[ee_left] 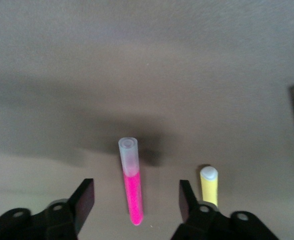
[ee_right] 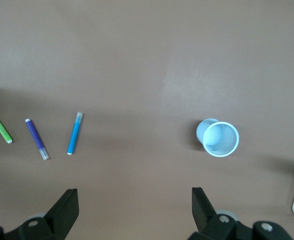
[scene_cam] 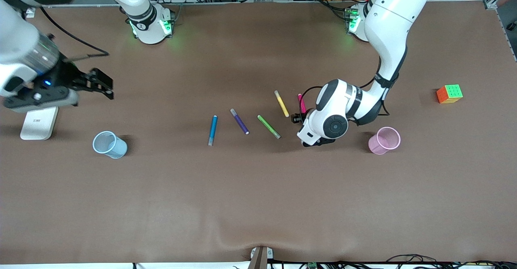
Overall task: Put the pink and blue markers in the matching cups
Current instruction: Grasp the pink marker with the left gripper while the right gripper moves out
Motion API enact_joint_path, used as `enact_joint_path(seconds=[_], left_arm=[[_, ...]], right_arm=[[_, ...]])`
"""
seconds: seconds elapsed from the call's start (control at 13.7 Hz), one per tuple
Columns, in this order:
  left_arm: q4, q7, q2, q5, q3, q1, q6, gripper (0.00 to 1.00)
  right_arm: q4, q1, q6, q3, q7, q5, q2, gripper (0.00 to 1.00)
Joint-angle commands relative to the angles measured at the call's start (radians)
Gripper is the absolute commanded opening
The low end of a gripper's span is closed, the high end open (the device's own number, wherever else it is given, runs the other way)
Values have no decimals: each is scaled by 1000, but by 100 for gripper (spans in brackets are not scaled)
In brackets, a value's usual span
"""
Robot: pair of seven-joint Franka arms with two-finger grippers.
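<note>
**Mia:** Where are the cups?

**Ben:** Closest to the front camera. The blue cup [scene_cam: 109,144] stands toward the right arm's end of the tabletop [scene_cam: 258,204]. The pink cup [scene_cam: 384,140] stands toward the left arm's end.

**Mia:** And the pens?

**Ben:** A bit farther back, in a row between the cups. The blue marker [scene_cam: 212,130] lies flat on its own. The pink marker [ee_left: 131,182] lies flat too, just beside a yellow marker [ee_left: 209,184].

**Mia:** Is anyone grabbing one?

**Ben:** The left tool [ee_left: 137,200] is low over the pink marker, one finger on each side, with gaps showing. It is not holding it yet. The right tool [ee_right: 134,207] is moving, up high near the blue cup, spread wide and empty.

**Mia:** Is a marker hard to pick up?

**Ben:** I think it is light, stiff, smooth and round, so it may roll or slip. Best to pinch the pink middle, not the pale cap, and keep off the yellow marker.
</note>
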Motion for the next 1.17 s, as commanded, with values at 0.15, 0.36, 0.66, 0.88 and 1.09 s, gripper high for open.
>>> enact_joint_path(seconds=[0.15, 0.36, 0.66, 0.88, 1.09], left_arm=[[-17, -11, -8, -8, 3, -3, 20, 50], [-19, -11, 12, -8, 3, -6, 51, 50], [-16, -11, 24, -8, 3, -6, 54, 50], [-14, -11, 34, -8, 3, -6, 56, 34], [-19, -14, 32, -8, 3, -3, 54, 10]], right_arm=[[21, -1, -67, -8, -81, 15, 160, 100], [24, 35, -29, -7, -81, 44, 181, 100], [22, 75, -32, -7, -82, 46, 197, 100], [19, 90, -36, -7, -82, 46, 198, 100], [19, 110, -36, -7, -81, 46, 198, 100]])
